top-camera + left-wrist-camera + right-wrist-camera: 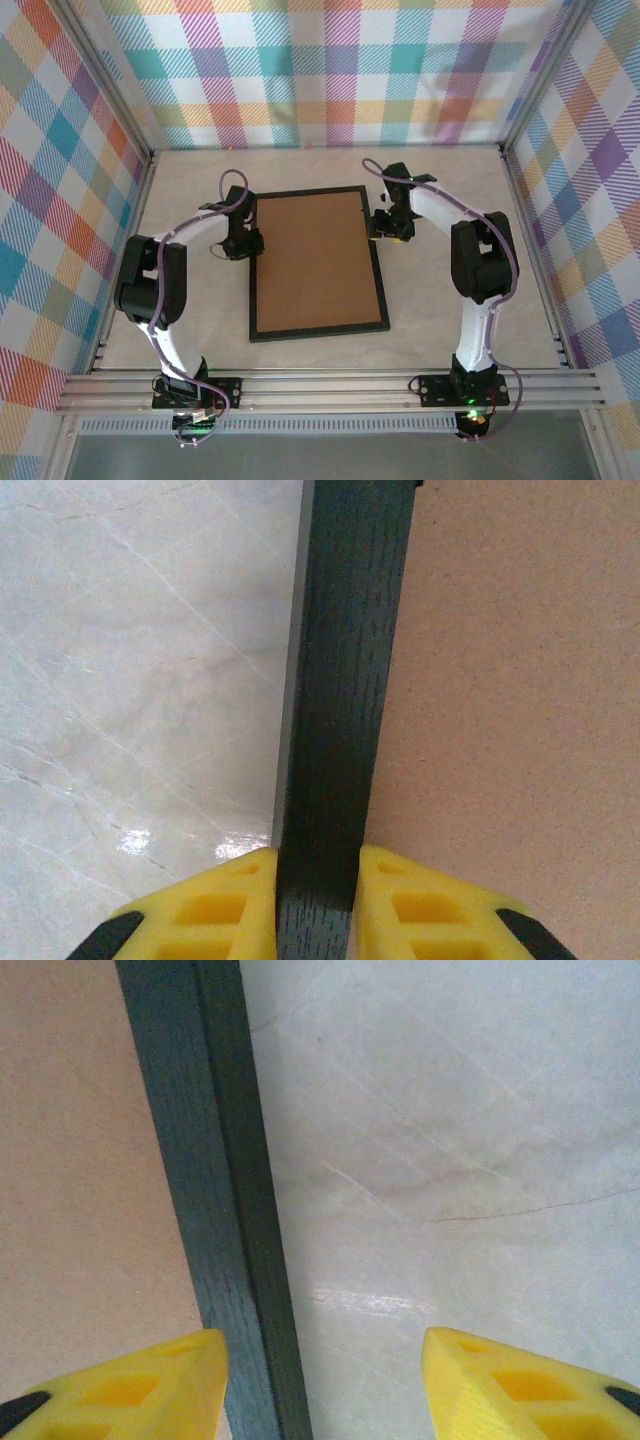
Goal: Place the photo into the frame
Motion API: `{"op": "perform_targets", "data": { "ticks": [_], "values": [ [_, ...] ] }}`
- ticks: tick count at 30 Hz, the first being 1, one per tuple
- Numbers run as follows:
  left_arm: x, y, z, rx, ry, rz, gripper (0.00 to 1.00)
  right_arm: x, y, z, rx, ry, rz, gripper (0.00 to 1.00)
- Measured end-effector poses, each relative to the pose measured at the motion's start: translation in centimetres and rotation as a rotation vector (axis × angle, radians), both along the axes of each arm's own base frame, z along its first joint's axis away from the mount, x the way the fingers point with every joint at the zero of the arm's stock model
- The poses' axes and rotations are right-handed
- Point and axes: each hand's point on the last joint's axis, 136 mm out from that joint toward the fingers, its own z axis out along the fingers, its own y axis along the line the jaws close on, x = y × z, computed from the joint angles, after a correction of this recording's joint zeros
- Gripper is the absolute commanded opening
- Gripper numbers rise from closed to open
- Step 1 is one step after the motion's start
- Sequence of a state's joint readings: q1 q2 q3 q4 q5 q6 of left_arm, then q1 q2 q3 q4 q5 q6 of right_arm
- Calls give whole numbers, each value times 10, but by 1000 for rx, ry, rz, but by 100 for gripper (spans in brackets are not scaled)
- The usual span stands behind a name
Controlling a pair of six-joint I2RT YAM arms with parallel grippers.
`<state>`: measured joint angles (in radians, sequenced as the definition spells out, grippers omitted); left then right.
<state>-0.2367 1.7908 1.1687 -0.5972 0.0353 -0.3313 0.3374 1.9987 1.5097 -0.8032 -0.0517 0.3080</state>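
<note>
Left gripper is clamped shut on the frame. In the left wrist view its yellow fingers press against both sides of the black left rail, with no gap on either side. Right gripper is at the opposite long edge, near the far corner, and its jaws are partly open. In the right wrist view one finger hangs over the brown back right beside the rail, and the other sits well out over the bare table, so it isn't gripping anything. The frame lies flat in the middle of the pale marble-look table, brown back facing up and turned a little off square — the near end sits further right than the far end.
</note>
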Motion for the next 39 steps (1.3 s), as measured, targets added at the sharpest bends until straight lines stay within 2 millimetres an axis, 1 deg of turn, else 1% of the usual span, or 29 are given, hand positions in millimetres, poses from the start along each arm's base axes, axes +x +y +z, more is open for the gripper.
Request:
{"op": "perform_targets", "data": {
  "ticks": [4,12,18,21,24,30,33,39],
  "values": [
    [0,0,0,4,2,-7,22,-7,1,-6,11,23,10,55],
    [0,0,0,3,2,-7,22,-1,10,-4,57,-2,18,54],
    [0,0,0,2,2,-7,22,1,12,-4,69,-6,20,54],
    [0,0,0,2,2,-7,22,-1,13,-7,67,0,22,54],
    [0,0,0,1,2,-7,22,-4,13,-16,68,21,18,54],
    [0,0,0,0,2,-7,22,-5,14,-17,70,23,16,54],
    [0,0,0,-5,4,-5,22,-5,20,-18,61,23,25,54],
    [-1,8,-1,13,10,13,22,-2,37,-20,55,25,26,53]
  ]
}}
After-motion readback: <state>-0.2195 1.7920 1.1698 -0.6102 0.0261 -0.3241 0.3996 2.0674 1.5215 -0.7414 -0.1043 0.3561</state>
